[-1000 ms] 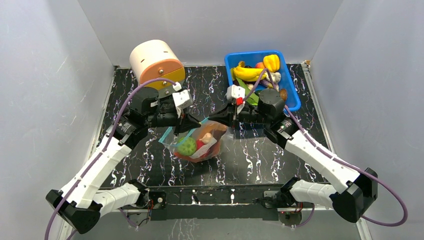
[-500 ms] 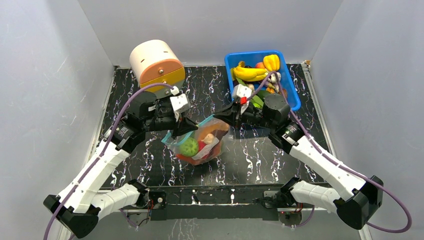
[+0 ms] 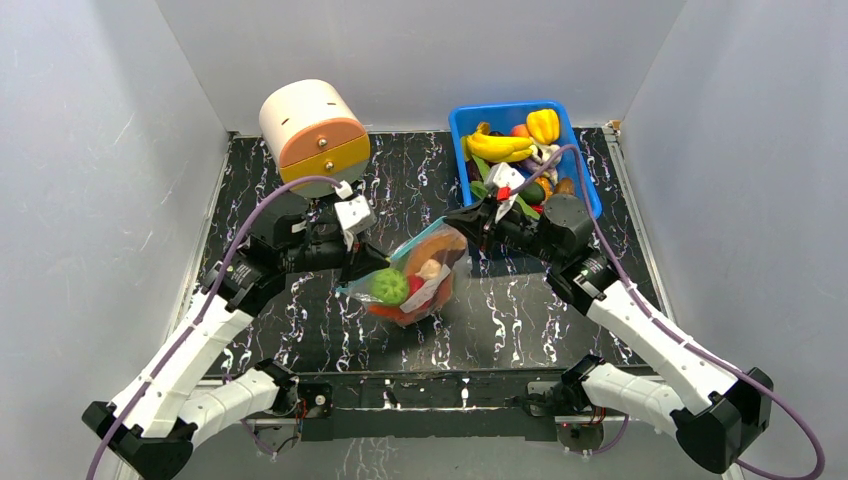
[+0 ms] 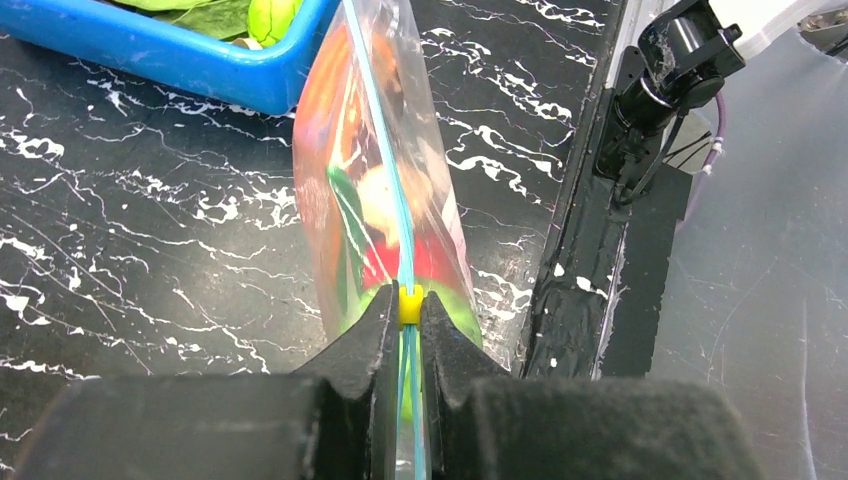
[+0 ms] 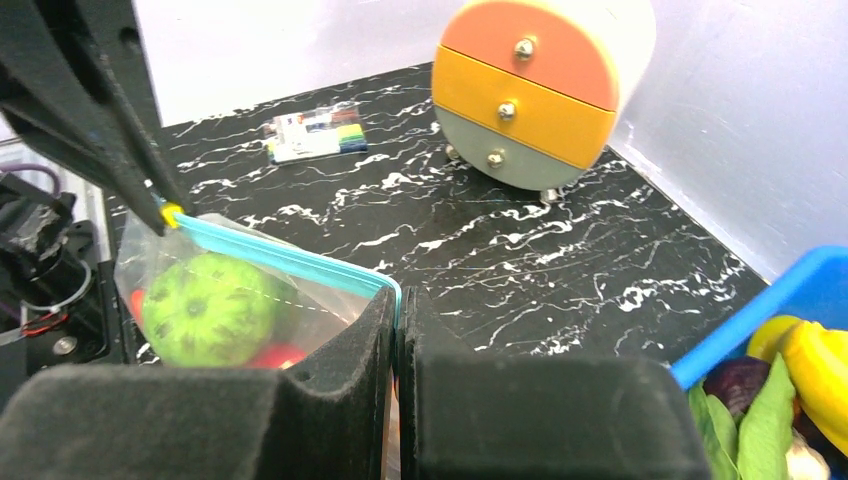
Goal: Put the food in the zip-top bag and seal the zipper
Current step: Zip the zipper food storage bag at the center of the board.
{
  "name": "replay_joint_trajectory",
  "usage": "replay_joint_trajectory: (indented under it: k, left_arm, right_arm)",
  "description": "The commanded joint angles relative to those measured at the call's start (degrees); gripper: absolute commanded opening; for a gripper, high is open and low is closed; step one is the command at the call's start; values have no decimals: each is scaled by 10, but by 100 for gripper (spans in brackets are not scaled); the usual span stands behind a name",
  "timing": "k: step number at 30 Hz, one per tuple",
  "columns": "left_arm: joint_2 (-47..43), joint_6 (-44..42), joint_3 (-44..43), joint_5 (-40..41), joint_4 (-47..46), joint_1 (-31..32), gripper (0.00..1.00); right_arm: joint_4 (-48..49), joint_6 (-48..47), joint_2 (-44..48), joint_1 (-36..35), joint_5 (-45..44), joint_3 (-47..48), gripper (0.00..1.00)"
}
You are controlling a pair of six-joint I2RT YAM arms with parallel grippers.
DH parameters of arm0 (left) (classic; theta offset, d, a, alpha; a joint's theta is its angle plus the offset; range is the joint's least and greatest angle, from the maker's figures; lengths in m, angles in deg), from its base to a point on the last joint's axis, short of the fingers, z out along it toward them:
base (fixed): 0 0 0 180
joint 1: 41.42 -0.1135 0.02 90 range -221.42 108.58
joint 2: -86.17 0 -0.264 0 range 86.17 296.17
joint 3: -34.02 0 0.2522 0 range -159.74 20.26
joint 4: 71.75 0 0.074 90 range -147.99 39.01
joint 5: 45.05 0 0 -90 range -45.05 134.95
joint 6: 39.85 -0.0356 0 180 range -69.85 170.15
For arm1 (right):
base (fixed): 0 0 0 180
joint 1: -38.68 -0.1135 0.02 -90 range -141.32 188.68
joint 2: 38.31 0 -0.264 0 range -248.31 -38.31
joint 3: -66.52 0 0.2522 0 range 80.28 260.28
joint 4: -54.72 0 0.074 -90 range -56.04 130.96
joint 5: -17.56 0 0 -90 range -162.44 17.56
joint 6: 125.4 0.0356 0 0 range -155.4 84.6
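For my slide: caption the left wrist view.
Left gripper pinches the filled bag's teal zipper near the blue bin.

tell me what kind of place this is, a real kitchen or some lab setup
Probably a robot test cell, not a kitchen: plain white walls box in a marble-patterned table, with a blue bin of toy food and a toy drawer unit at the back.

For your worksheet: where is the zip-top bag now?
In the top view, the zip-top bag is held mid-table between the left gripper and right gripper, near the blue bin.
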Motion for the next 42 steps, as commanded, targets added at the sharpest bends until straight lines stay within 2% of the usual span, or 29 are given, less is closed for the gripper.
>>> replay_joint_trajectory:
  k: [1,8,11,17,20,26,31,36,38,42]
  left_arm:
    - [-29,11,6,6,75,-1,0]
    - [-47,27,14,10,90,-1,0]
    - [-57,75,37,14,71,-1,0]
    - [-95,99,45,23,126,-1,0]
    - [-108,121,46,8,106,-1,0]
    - [-116,172,53,-50,90,-1,0]
    - [-109,200,62,-27,130,-1,0]
    - [-99,276,92,13,87,-1,0]
    - [-81,296,92,43,79,-1,0]
    - [-42,339,85,84,51,-1,0]
  right_arm:
    - [81,-2,28,28,-117,-9,0]
    - [108,15,37,43,-158,-32,0]
    - [115,17,51,76,-169,-38,0]
    - [131,68,58,123,-160,-71,0]
    - [104,65,66,123,-136,-67,0]
    - [-15,35,116,123,-103,-42,0]
    - [-52,75,166,123,-76,-69,0]
    - [30,94,138,123,-74,-119,0]
    - [63,108,106,123,-69,-117,6]
    - [98,114,69,123,-58,-109,11]
